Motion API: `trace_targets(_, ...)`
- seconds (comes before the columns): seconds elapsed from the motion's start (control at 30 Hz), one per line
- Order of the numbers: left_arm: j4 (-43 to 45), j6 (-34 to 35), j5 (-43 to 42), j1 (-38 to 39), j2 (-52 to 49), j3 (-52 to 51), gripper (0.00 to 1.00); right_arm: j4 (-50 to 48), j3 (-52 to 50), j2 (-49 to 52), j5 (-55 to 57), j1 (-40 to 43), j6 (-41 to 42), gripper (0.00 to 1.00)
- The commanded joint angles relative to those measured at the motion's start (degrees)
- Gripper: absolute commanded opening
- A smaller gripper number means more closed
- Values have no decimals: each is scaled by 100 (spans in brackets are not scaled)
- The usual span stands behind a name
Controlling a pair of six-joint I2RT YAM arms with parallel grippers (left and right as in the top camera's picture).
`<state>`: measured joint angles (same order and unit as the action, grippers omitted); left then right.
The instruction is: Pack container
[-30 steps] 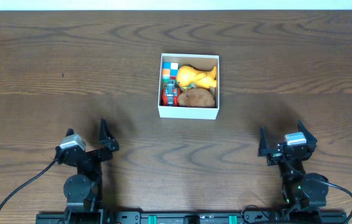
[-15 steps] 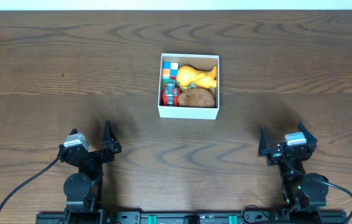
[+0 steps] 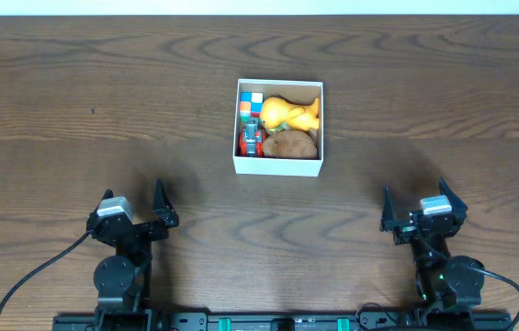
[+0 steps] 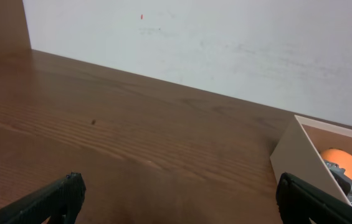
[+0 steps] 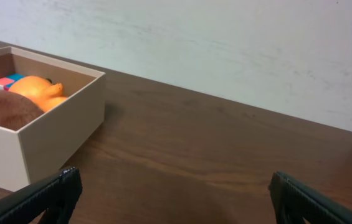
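Overhead, left gripper (image 3: 131, 198) and right gripper (image 3: 414, 198) gape empty over the table (image 3: 103, 92), well apart from the container (image 3: 277, 166) holding toys (image 3: 287, 113).

The dark brown wooden table (image 3: 57, 110) spreads ahead of the left gripper (image 3: 131, 193) and the right gripper (image 3: 415, 191) and out to both sides of them, with its grain running across. One small dark speck (image 4: 93, 122) sits on the wood ahead of the left gripper, a little to its left. Far ahead of both, the table ends at a white wall (image 4: 225, 43). This wall carries a tiny red mark (image 4: 141, 17), high up, ahead of the left gripper.
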<state>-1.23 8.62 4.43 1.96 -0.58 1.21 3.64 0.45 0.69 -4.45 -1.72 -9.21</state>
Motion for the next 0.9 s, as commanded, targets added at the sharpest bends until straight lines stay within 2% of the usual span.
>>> trace_targets(0.0,-254,-149,50,17,28,-98,98,22,-13,-31,15,74,105,99)
trace_targets(0.87,-254,-151,52,15,-74,-98,98,22,-13,-31,15,74,105,99)
